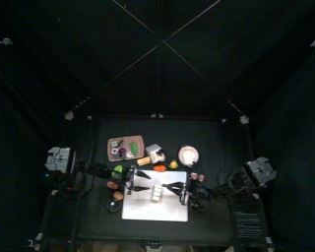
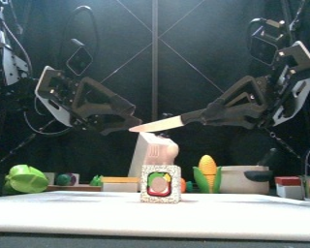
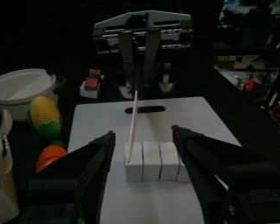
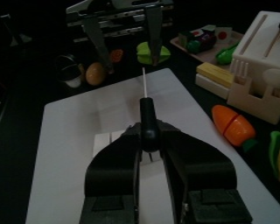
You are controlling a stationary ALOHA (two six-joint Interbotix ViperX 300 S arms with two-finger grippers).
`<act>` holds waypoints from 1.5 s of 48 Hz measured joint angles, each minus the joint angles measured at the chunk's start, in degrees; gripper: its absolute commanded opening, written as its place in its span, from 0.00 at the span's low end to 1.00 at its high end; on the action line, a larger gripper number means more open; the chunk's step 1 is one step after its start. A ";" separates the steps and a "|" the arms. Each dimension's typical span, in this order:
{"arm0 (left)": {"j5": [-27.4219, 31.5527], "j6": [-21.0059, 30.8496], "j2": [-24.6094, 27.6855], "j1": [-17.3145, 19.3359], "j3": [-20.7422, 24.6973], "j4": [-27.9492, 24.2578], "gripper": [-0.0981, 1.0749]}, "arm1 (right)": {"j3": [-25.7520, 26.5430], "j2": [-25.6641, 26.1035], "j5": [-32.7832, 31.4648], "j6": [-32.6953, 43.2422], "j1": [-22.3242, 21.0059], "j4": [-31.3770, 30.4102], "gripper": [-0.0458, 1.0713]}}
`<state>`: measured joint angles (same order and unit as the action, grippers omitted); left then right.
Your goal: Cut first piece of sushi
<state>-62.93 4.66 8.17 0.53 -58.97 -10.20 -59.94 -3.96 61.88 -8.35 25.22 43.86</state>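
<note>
Sushi (image 3: pixel 152 164) sits uncut near the white board's (image 3: pixel 201 122) middle between the open, empty left claw (image 3: pixel 143 157), while the right claw (image 4: pixel 145 149), clamped on the knife (image 2: pixel 158 124), holds its blade above.

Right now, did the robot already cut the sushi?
Not yet. The right gripper already has the knife in its grasp, blade raised above the white board. The sushi looks whole between the open left gripper's jaws. Left to do: lower the blade and slice off the first piece.
</note>
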 measured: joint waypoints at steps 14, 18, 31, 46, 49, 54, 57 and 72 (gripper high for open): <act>-1.58 3.34 2.55 1.23 0.18 -3.96 0.85 | 0.18 -0.18 0.09 0.00 0.09 -0.26 0.51; -1.76 3.34 2.99 2.37 0.62 -5.54 0.85 | 0.35 -0.18 0.09 0.00 0.09 -0.97 0.51; -1.85 3.52 3.25 5.62 1.23 -8.79 0.84 | 0.88 -0.18 -1.32 0.00 -0.26 -1.93 0.51; -1.85 3.60 3.78 5.71 1.32 -9.84 0.72 | 0.88 -0.18 -1.58 0.00 -0.26 -1.93 0.51; -1.85 3.60 3.87 5.62 1.23 -9.84 0.68 | 0.88 -0.18 -1.58 0.00 -0.26 -1.93 0.51; -1.76 3.60 4.04 5.62 1.23 -9.84 0.61 | 0.88 -0.18 -1.58 0.09 -0.26 -1.93 0.51; -1.76 3.69 4.13 5.62 1.23 -9.84 0.58 | 0.88 -0.18 -1.58 0.09 -0.26 -2.02 0.51; -1.23 3.52 4.22 5.45 1.23 -9.58 0.45 | 0.88 -0.18 -2.02 0.18 -0.79 -1.85 0.50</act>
<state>-64.16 8.17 12.39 5.98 -57.74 -19.78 -59.06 -4.13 59.85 -8.17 24.43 42.01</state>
